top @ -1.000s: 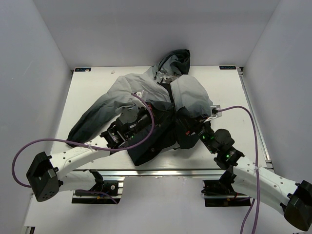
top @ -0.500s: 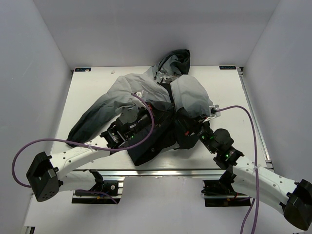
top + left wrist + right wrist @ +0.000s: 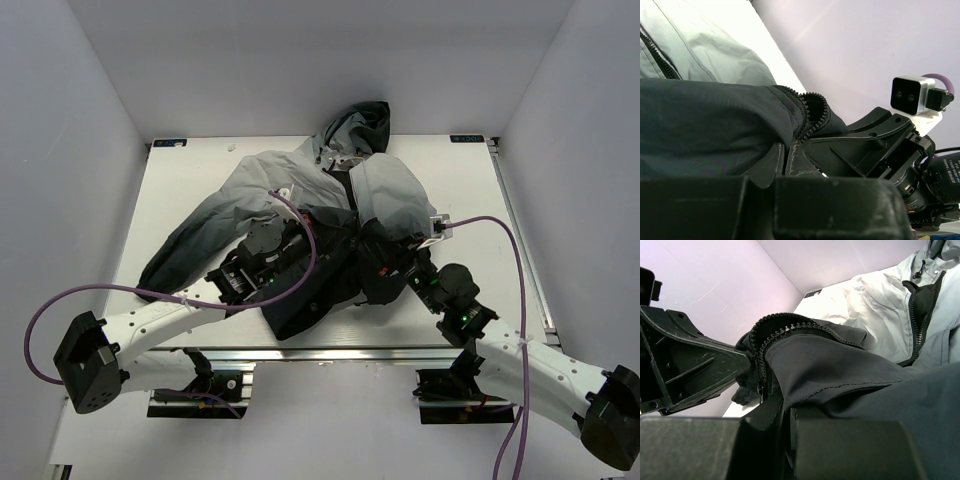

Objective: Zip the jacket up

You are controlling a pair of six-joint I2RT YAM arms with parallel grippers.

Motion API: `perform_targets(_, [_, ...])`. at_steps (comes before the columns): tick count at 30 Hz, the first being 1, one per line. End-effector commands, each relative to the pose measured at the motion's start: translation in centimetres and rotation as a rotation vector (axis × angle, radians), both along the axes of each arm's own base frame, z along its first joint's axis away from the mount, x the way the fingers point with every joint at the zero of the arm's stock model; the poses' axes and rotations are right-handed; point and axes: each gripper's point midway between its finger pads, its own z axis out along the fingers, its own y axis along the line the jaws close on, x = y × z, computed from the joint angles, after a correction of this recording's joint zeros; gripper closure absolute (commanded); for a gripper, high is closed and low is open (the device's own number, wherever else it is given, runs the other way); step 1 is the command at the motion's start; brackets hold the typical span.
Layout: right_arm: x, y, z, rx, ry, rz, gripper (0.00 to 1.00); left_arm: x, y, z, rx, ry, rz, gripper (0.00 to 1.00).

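Grey-to-black jacket [image 3: 300,185] lies mid-tabletop [image 3: 470,200], hood toward the far edge.
We see the left gripper [image 3: 784,159] and right gripper [image 3: 786,407] both clenched on its dark front edges beside the zipper [image 3: 762,337].

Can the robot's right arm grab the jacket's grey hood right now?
Probably not yet. The right gripper is shut on the black lower front of the grey-to-black hooded fabric jacket, and the hood lies uncovered, far beyond it.
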Motion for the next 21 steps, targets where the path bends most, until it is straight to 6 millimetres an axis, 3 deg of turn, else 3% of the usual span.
perform_targets(1, [0.26,-0.38,2.64,0.102,-0.056,-0.02,1.0,-0.55,0.04,2.19,-0.059,-0.039,-0.028,1.0])
perform_targets(21, [0.0,-0.21,2.7,0.171,-0.082,-0.001,1.0,-0.91,-0.65,1.66,-0.072,-0.004,-0.062,1.0])
